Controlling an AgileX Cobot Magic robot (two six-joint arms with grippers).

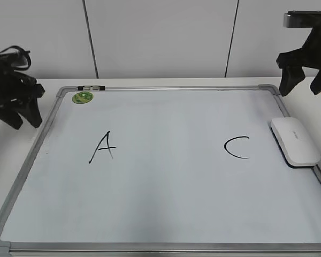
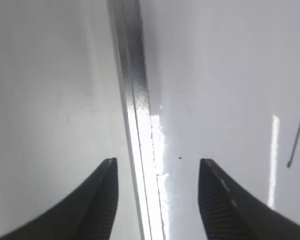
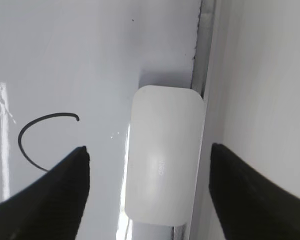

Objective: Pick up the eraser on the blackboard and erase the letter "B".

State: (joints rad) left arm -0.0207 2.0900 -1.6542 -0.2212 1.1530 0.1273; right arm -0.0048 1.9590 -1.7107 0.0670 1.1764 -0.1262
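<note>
Both grippers stand with their two fingers spread wide and nothing between them. The right gripper [image 3: 147, 155] hangs above the eraser [image 3: 162, 155], its fingertips [image 3: 80, 155] straddling the block without touching it; the left gripper [image 2: 157, 162] hangs over the left frame rail of the blackboard [image 2: 135, 100], one finger to each side of the rail and clear of it. There is one eraser [image 1: 295, 141], a white rounded block lying flat on the blackboard [image 1: 166, 214] against its right frame edge, its long axis running along that edge, from the far right corner toward the near side. Just to its left is a black "C" [image 1: 237, 146]; well apart, on the left half, is a black "A" [image 1: 102, 146]. That makes two letters on the board, and no "B" shows between them. One round green sticker [image 1: 82, 97] sits in the far left corner.
</note>
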